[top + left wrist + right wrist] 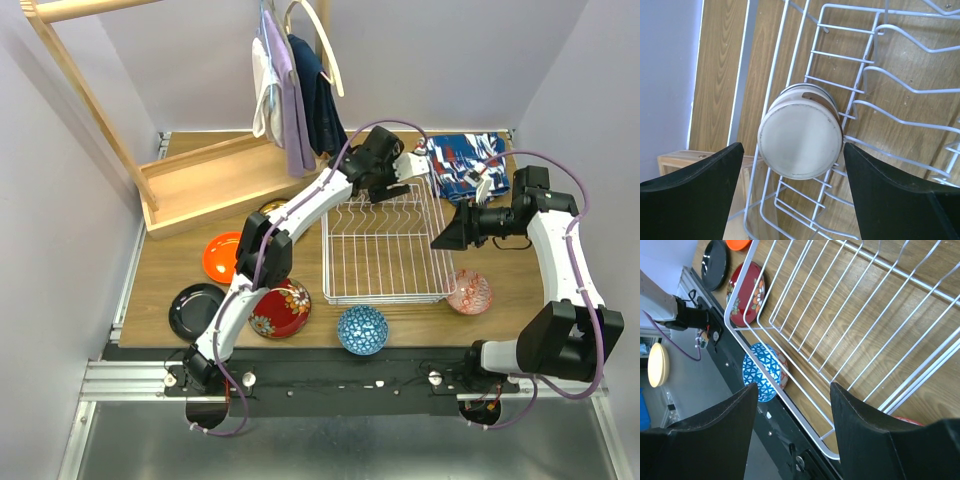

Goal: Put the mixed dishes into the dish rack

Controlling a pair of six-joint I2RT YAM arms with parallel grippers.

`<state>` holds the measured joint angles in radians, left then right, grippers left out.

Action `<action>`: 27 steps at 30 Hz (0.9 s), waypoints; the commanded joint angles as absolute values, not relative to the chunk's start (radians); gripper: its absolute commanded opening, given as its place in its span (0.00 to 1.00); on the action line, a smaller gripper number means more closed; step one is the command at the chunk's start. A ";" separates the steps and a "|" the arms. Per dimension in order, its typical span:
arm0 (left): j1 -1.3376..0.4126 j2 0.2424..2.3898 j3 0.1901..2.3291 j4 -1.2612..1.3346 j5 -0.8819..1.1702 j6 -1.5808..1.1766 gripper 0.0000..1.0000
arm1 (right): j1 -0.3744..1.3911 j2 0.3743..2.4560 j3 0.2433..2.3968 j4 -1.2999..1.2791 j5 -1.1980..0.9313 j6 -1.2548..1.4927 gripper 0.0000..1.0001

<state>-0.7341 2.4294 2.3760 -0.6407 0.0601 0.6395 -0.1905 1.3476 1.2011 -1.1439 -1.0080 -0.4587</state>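
The white wire dish rack [385,250] sits mid-table. A grey-beige cup [801,132] lies on its side on the wires at the rack's far end, base toward the left wrist camera; my left gripper hides it in the top view [411,163]. My left gripper [792,150] is open with a finger on each side of the cup, neither touching it. My right gripper [445,237] is open and empty above the rack's right edge. The pink bowl [468,292], blue bowl [362,330], red floral plate [280,308], black plate [197,310] and orange plate [222,257] lie on the table.
A yellow-patterned plate [272,207] is mostly hidden behind my left arm. The blue-red cloth [462,165] lies at the back right. A wooden frame [200,185] with hanging clothes [295,90] stands at the back left. Walls close both sides.
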 commanded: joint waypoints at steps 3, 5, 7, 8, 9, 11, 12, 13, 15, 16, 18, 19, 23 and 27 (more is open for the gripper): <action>-0.713 2.408 2.398 -0.641 0.087 0.612 0.90 | -0.187 1.345 1.187 -1.109 -1.020 -0.434 0.67; -0.706 2.418 2.402 -0.649 0.101 0.609 0.90 | -0.187 1.344 1.187 -1.106 -1.019 -0.431 0.67; -0.700 2.433 2.416 -0.653 0.121 0.609 0.90 | -0.187 1.342 1.186 -1.101 -1.014 -0.423 0.67; -0.693 2.436 2.421 -0.657 0.132 0.601 0.89 | -0.187 1.342 1.186 -1.098 -1.011 -0.419 0.67; -0.690 2.442 2.425 -0.657 0.141 0.597 0.89 | -0.187 1.341 1.184 -1.095 -1.006 -0.413 0.67; -0.684 2.459 2.444 -0.661 0.155 0.591 0.86 | -0.187 1.336 1.181 -1.086 -1.002 -0.403 0.67; -0.678 2.464 2.448 -0.660 0.163 0.583 0.85 | -0.187 1.333 1.181 -1.082 -0.996 -0.399 0.67; -0.675 2.467 2.450 -0.658 0.176 0.578 0.84 | -0.189 1.332 1.180 -1.078 -0.996 -0.393 0.67; -0.666 2.468 2.450 -0.660 0.201 0.571 0.82 | -0.187 1.325 1.178 -1.074 -0.989 -0.387 0.67; -0.664 2.468 2.451 -0.664 0.218 0.572 0.82 | -0.189 1.325 1.178 -1.071 -0.988 -0.380 0.67; -0.664 2.467 2.451 -0.684 0.233 0.575 0.82 | -0.189 1.325 1.175 -1.066 -0.985 -0.377 0.67; -0.664 2.467 2.450 -0.689 0.239 0.575 0.82 | -0.187 1.325 1.174 -1.060 -0.982 -0.371 0.67; -0.664 2.467 2.442 -0.704 0.255 0.574 0.82 | -0.189 1.324 1.160 -1.039 -0.977 -0.353 0.67; -0.658 2.471 2.441 -0.696 0.287 0.569 0.76 | -0.187 1.321 1.154 -1.026 -0.970 -0.342 0.67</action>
